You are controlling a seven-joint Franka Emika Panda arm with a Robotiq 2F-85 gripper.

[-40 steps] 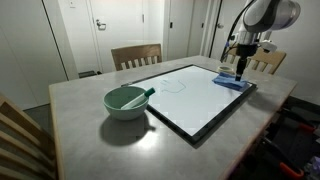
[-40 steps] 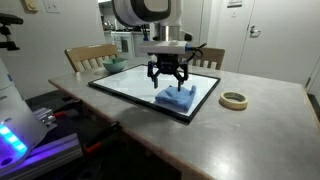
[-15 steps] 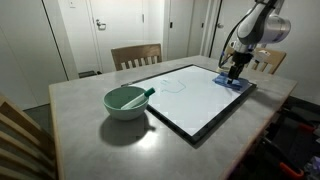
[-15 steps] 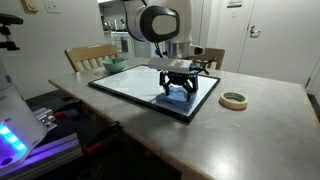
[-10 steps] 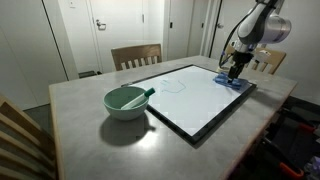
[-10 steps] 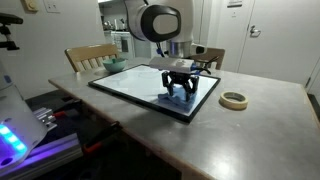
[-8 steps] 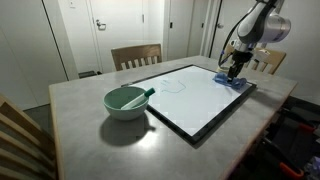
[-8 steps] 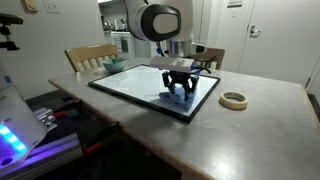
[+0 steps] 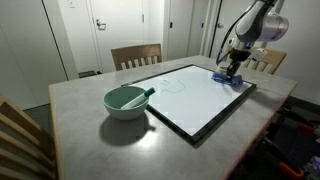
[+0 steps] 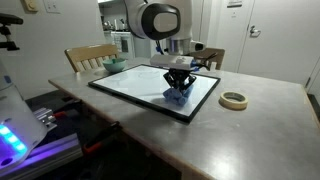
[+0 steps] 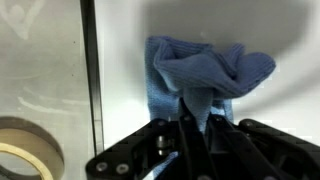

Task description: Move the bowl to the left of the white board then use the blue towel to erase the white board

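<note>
Pinching bunched bright-blue cloth towel (image 11: pixel 205 68) between pressed-together black gripper (image 11: pixel 195 112) at corner of large white black-framed board (image 9: pixel 195 100). Faint drawn marks (image 9: pixel 176 86) toward 9 o'clock from gripper in an exterior view; round mint-green bowl (image 9: pixel 126 101) beyond, on grey tabletop (image 9: pixel 90 135).

A grey, stone-look table (image 9: pixel 85 105) fills both exterior views. A roll of beige masking tape (image 10: pixel 234 100) lies flat on its bare top, inward from the edges. In an exterior view a wooden slat-back chair (image 9: pixel 135 55) stands at the table's far edge. A second chair (image 9: pixel 268 62) stands by the far right corner and a third chair (image 9: pixel 18 135) by the near left corner. White doors (image 9: pixel 105 30) close the wall behind.
</note>
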